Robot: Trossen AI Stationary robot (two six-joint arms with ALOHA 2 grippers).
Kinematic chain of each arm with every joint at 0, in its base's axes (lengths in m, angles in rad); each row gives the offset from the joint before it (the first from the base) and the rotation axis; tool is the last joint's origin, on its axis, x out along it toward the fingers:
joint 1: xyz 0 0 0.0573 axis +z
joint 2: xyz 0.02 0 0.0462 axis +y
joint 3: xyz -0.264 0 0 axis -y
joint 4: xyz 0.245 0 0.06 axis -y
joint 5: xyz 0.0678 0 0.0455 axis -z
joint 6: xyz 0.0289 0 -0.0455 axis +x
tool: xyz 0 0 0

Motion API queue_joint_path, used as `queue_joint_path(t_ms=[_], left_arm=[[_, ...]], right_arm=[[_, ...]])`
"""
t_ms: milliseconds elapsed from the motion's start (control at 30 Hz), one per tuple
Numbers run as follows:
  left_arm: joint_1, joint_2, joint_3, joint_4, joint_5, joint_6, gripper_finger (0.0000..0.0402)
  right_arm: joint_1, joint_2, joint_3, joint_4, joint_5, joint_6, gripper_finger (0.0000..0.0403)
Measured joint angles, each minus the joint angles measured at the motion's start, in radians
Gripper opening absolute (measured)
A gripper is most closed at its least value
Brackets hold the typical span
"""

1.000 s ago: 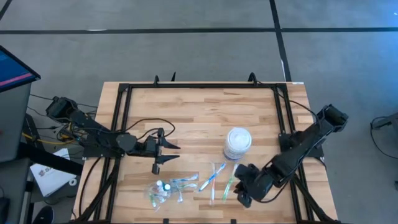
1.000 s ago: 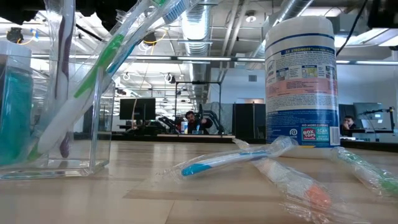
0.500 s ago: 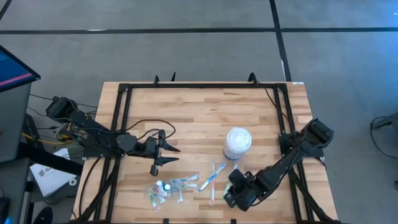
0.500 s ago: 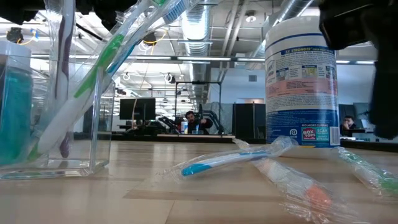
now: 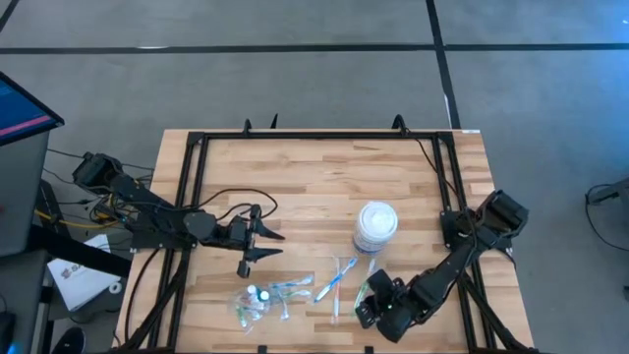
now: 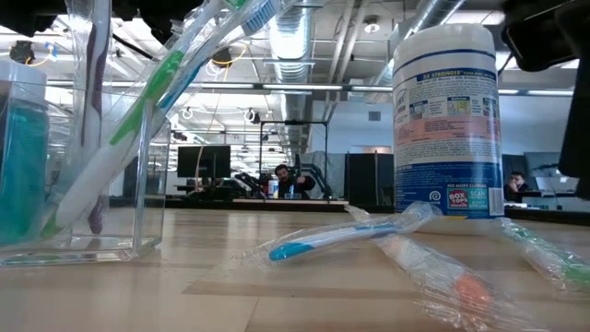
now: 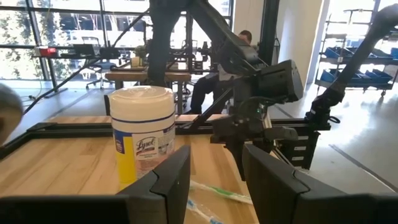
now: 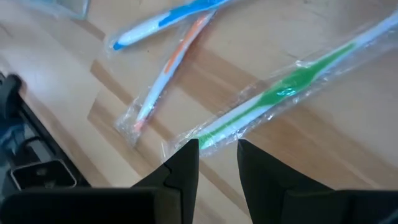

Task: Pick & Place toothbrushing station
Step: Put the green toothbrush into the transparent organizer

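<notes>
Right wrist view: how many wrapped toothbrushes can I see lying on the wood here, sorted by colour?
Blue toothbrush: 1
Orange toothbrush: 1
Green toothbrush: 1
Total: 3

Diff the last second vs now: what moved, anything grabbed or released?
The right gripper moved down toward the table, ending over the green toothbrush, jaws open above it. Nothing grabbed or released. The left gripper, wipes canister, the blue toothbrush and orange toothbrush, and the clear container stayed put.
</notes>
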Motion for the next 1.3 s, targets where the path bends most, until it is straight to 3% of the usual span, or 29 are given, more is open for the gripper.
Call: queue_joint_path(t_ms=[433, 600, 1300], left_arm=[[0.009, -0.019, 0.002, 0.022, -0.003, 0.015, 0.0140], [0.004, -0.021, 0.002, 0.021, -0.003, -0.005, 0.0140], [0.004, -0.021, 0.002, 0.018, -0.001, -0.036, 0.0140]], right_arm=[[0.004, 0.051, 0.002, -0.125, 0.098, 0.293, 0.0102], [0.001, 0.066, 0.002, -0.128, 0.175, 0.331, 0.0102], [-0.047, 0.084, 0.000, -0.159, 0.093, 0.373, 0.0102]])
